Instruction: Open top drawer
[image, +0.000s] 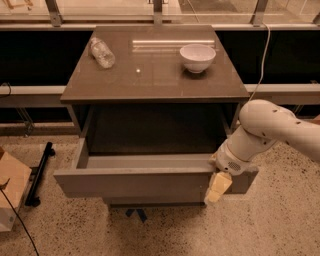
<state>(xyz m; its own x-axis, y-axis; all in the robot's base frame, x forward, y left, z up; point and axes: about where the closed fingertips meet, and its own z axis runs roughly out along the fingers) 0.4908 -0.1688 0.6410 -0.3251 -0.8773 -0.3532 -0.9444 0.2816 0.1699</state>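
Observation:
The top drawer (135, 181) of the grey-brown cabinet stands pulled far out toward me. Its flat front has no handle, and its grey inner sides and floor show. My gripper (218, 187) sits at the right end of the drawer front, its cream fingers hanging over the front's upper edge and face. The white arm (265, 131) comes in from the right. The lower drawer fronts are hidden behind the open drawer.
On the cabinet top (155, 75) a clear plastic bottle (102, 52) lies at the back left and a white bowl (197, 57) stands at the back right. A cardboard box (11, 192) and a black stand (40, 172) are on the speckled floor at left.

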